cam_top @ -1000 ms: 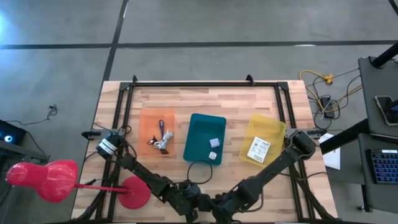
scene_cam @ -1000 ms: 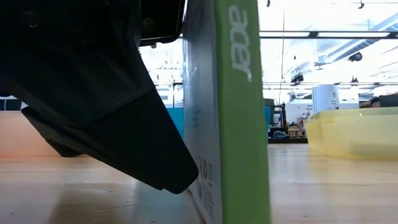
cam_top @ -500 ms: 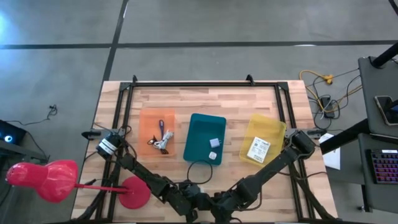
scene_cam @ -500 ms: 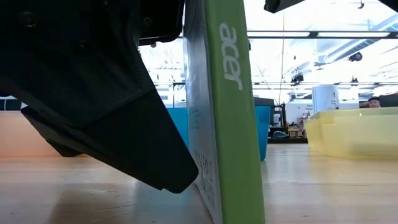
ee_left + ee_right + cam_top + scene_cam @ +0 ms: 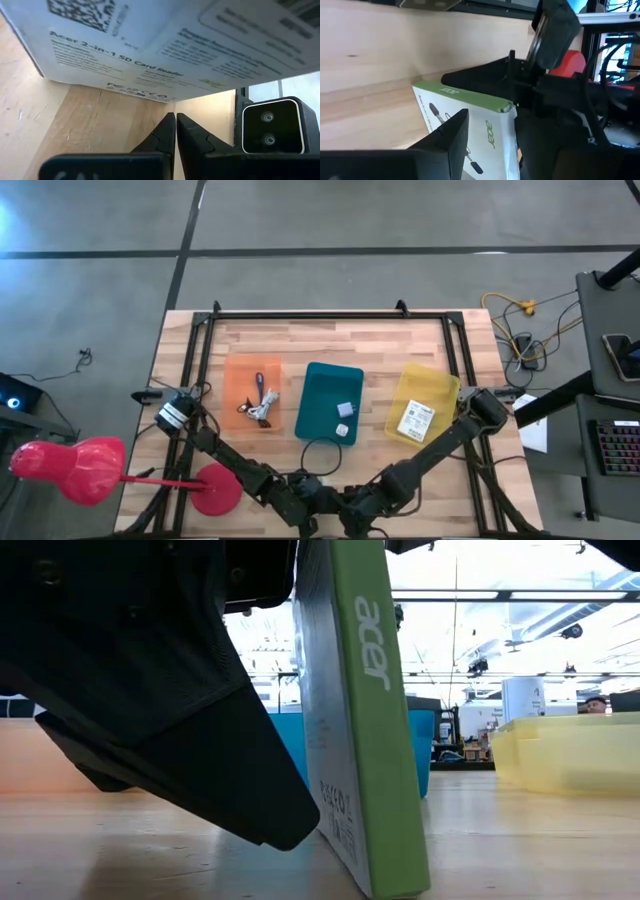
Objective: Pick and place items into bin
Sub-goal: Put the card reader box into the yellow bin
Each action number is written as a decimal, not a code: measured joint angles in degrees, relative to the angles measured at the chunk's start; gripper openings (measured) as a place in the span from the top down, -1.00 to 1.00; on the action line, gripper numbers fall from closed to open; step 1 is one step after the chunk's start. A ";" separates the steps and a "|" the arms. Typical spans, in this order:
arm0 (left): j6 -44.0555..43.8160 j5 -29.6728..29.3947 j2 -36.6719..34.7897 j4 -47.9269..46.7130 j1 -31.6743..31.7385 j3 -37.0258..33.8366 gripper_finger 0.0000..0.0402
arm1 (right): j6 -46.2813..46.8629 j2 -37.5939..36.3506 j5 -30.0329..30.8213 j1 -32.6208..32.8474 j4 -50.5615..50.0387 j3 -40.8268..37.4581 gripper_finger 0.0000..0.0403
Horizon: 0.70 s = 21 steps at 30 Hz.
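A white and green Acer box (image 5: 365, 740) stands tilted on the table at the near edge, close to the low camera. My right gripper (image 5: 495, 127) is on it from above. My left gripper (image 5: 175, 120) is shut, its tips just short of the box's printed white face (image 5: 150, 45); I cannot tell whether they touch. An orange bin (image 5: 254, 394) holds a purple stick and black wiry pieces. A teal bin (image 5: 331, 402) holds small white cubes. A yellow bin (image 5: 421, 406) holds a white packet (image 5: 417, 420). My right gripper has the Acer box's upper end (image 5: 485, 107) between its two fingers, one finger (image 5: 451, 131) on the white printed face and the other on the far side. It comes from above. The box leans, its lower edge (image 5: 400, 890) at the tabletop.
A big pink-red stand (image 5: 90, 470) sits at the table's near left corner. Both arms fold low over the near edge (image 5: 330, 505), hiding the box in the high view. A black frame (image 5: 320, 315) rims the table. A black cable loop (image 5: 320, 455) lies before the teal bin.
The box has tipped from upright to leaning, its top going toward the table's left while its lower edge stays down. In the low view, dark edges have come into sight at the top of the picture.
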 joint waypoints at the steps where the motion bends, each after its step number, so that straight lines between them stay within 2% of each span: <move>1: -0.01 0.01 0.00 0.00 0.00 0.00 1.00 | 0.03 -0.04 0.03 -0.10 -0.22 0.00 0.28; 15: 0.07 -0.06 0.00 -0.02 0.10 -0.04 1.00 | 5.91 -0.63 0.28 -0.64 -5.12 0.22 0.63; 21: 0.29 -0.21 0.00 -0.04 0.35 -0.04 1.00 | 10.62 -1.31 0.10 -0.60 -7.57 0.22 0.71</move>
